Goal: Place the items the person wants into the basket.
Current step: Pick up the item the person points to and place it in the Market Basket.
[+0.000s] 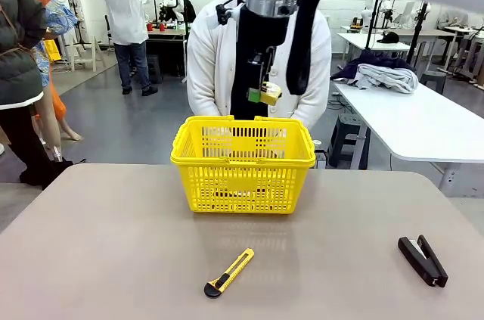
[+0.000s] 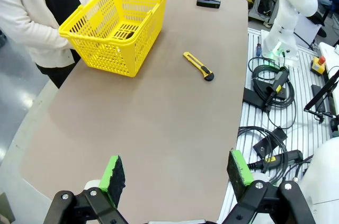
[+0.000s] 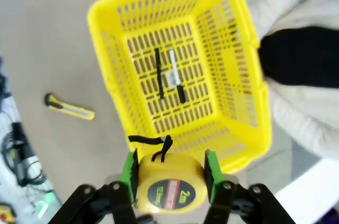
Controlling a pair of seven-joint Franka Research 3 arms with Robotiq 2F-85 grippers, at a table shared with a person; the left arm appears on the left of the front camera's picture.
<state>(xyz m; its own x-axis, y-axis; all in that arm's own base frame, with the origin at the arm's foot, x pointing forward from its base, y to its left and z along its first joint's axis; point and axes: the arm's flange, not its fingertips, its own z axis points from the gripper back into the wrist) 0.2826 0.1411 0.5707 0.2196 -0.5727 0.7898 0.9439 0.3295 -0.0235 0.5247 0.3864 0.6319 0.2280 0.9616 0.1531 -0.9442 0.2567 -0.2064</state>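
Right gripper (image 3: 168, 181): clamped on the tape measure (image 3: 169, 184), one green pad against each side of its round yellow body; in the right wrist view it sits at bottom centre, above the near rim of the basket. In the front view it hangs at upper centre (image 1: 265, 93), in front of the person's black top and above the basket's far rim.
Left gripper (image 2: 177, 173): jaws spread wide with nothing between them, bottom of the left wrist view, over bare table.
Tape measure: yellow with a black-and-red round label and a black loop strap on top.
Basket (image 3: 108, 65): yellow, lattice sides, upright on the table, centre of the front view (image 1: 242, 184); upper left of the left wrist view (image 2: 100, 44).
Pen (image 3: 158, 73): slim, black, lying on the basket floor.
Marker (image 3: 176, 75): white with a black cap, on the basket floor just beside the pen, roughly parallel to it.
Person (image 1: 212, 63): white cardigan, standing just behind the basket at the table's far edge.
Utility knife (image 1: 228, 272): on the table, lower centre of the front view, well apart from the basket.
Stapler (image 1: 423, 260): black, lower right of the front view.
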